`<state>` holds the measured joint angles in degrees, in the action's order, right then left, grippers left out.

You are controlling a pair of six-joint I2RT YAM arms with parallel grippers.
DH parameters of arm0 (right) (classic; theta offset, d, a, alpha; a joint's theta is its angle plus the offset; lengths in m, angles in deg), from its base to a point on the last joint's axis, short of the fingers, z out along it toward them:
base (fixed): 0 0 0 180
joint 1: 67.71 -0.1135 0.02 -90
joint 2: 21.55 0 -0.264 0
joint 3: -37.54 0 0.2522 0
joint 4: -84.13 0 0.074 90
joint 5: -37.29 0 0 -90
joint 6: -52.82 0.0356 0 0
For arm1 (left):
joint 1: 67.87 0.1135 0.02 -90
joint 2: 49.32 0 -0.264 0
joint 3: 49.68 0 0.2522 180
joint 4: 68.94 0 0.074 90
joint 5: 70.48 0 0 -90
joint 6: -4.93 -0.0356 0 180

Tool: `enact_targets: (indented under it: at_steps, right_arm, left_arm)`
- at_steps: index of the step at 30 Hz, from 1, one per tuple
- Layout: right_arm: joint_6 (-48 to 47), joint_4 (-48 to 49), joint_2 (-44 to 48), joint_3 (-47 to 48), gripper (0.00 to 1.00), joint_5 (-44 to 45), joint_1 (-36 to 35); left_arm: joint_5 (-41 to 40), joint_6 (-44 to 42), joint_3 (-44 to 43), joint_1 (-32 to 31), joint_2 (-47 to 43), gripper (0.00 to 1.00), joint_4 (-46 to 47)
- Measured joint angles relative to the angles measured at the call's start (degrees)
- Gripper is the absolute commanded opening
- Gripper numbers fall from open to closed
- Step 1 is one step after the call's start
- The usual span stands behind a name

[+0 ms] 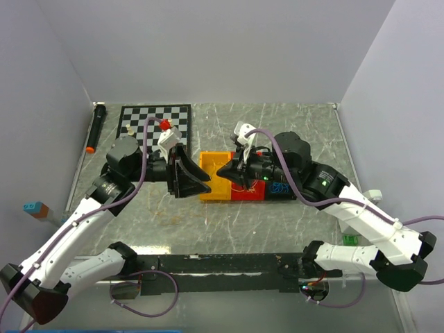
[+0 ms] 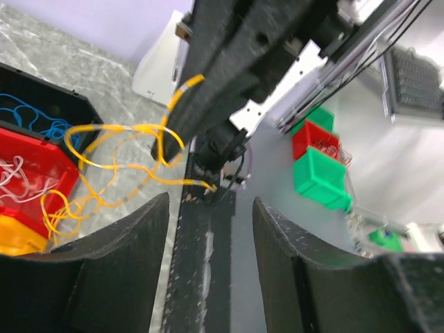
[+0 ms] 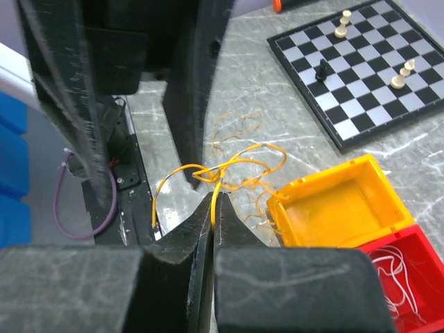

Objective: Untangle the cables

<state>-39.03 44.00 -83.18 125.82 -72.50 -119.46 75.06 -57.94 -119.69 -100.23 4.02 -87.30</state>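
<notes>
I've the thin curly yellow cables pinched in the right gripper, held up over the yellow plastic bin so the loops hang free. My left gripper faces them, spread and empty, I reckon to pull one loop.

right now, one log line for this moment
right gripper: shut on yellow cable | left gripper: open, empty | white cables: in red bin

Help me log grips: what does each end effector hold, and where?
Right end effector pinches the yellow cable by a strand near its knot; left end effector holds nothing.
</notes>
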Motion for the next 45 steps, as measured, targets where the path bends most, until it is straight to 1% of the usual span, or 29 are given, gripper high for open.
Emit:
enact_targets:
  at_steps: [4, 7, 8, 9, 10, 11, 15, 18, 21, 24, 30, 34, 40, 45]
  right_arm:
    - [0.28, 1.27, -0.22, -0.02, 0.0, 1.07, -1.49]
    - [0.31, 2.03, -0.42, -0.02, 0.0, 1.73, -2.54]
    - [0.31, 2.23, -0.46, -0.02, 0.0, 1.84, -2.75]
    - [0.31, 2.38, -0.5, -0.02, 0.0, 2.03, -2.93]
    - [0.28, 2.56, -0.52, -0.02, 0.0, 2.25, -3.06]
    - [0.31, 2.71, -0.52, -0.02, 0.0, 2.4, -3.15]
    - [0.31, 3.17, -0.57, -0.02, 0.0, 2.91, -3.43]
    - [0.28, 3.23, -0.57, -0.02, 0.0, 3.43, -3.52]
    - [0.28, 3.23, -0.57, -0.02, 0.0, 4.0, -3.56]
    - [0.15, 3.19, -0.55, 0.0, 0.0, 4.68, -3.63]
    - [-1.66, 1.01, 0.92, 0.0, 0.0, 9.38, -3.41]
    - [-2.36, -1.33, 4.33, -0.11, 0.0, 11.82, -0.61]
    - [-2.08, -3.91, 9.42, -1.73, 0.0, 14.53, 8.9]
    - [-0.7, -5.9, 9.46, -1.86, 0.0, 17.7, 13.0]
  left_arm:
    - [-1.46, 4.74, 1.75, 0.35, 0.07, 0.58, 4.66]
    - [-2.47, 6.86, 2.38, 0.76, 0.11, 0.61, 6.36]
    - [-2.82, 7.43, 2.58, 0.92, 0.13, 0.62, 6.95]
    - [-3.13, 7.89, 2.6, 1.03, 0.13, 0.67, 7.15]
    - [-3.43, 8.28, 2.62, 1.16, 0.13, 0.67, 7.39]
    - [-3.78, 8.59, 2.62, 1.27, 0.13, 0.65, 7.56]
    - [-4.46, 9.81, 2.71, 1.66, 0.13, 0.37, 8.46]
    - [-4.46, 9.64, 3.08, 1.81, 0.07, 0.2, 8.87]
    - [-4.57, 8.79, 3.41, 1.81, 0.07, 0.08, 8.81]
    - [-4.81, 6.97, 3.43, 1.9, 0.0, 0.01, 8.2]
    - [-6.73, -0.98, 2.69, 2.84, -1.29, 0.01, 2.21]
    - [-10.86, -8.9, 0.07, 4.35, -2.91, 0.01, -4.48]
    - [-20.98, -18.78, -3.74, 6.05, -6.34, 0.01, -13.38]
    - [-31.82, -22.67, -4.72, 6.71, -7.61, 0.01, -17.44]
